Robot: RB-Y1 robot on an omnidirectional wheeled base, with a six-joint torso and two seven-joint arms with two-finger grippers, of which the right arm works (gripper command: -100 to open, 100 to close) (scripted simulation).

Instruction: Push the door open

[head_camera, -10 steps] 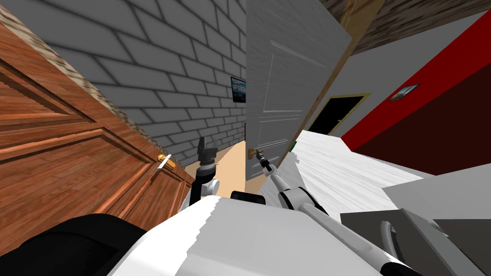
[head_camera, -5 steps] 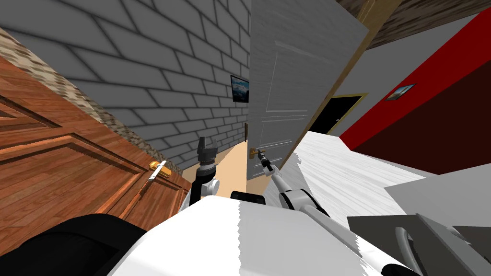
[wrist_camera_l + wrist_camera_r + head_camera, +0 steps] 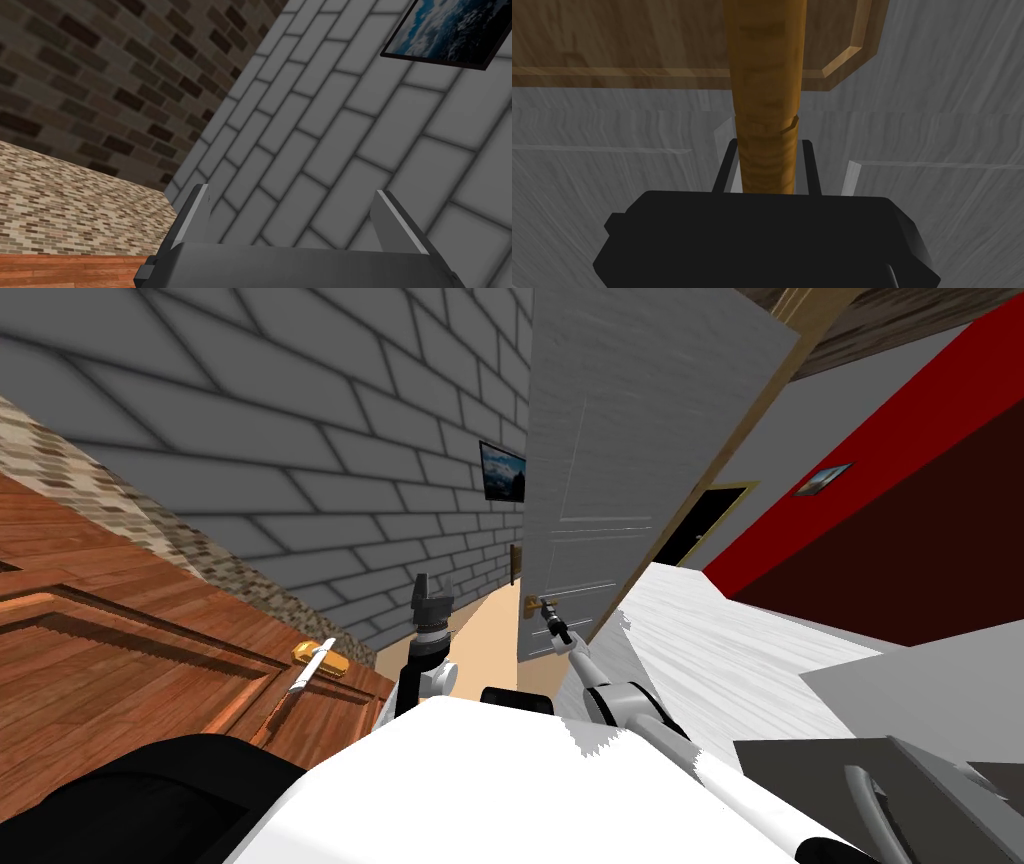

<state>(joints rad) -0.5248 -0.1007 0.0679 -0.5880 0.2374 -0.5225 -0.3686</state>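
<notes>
The grey panelled door [image 3: 610,438] stands partly open ahead, hinged at its right edge on a wooden frame. Its brass lever handle [image 3: 533,606] sits low on the free edge. My right gripper [image 3: 545,610] is stretched out to it and shut on it. In the right wrist view the handle [image 3: 764,100] runs up between the fingers of the right gripper [image 3: 767,150], from a brass backplate [image 3: 612,40] on the grey door face [image 3: 937,125]. My left gripper [image 3: 432,585] is raised left of the door, open and holding nothing [image 3: 292,215].
A brown wooden door [image 3: 120,668] with a brass handle [image 3: 318,658] stands close on my left. A grey brick wall [image 3: 300,438] carries a picture [image 3: 502,472]. Tan floor [image 3: 480,628] shows through the gap. White floor [image 3: 740,648], a red wall [image 3: 900,518] and a black doorway [image 3: 700,523] lie right.
I have moved forward: the wooden door and its handle slid down and left. The grey door's face shows broader and its edge sits further right. My right gripper stays on the handle.
</notes>
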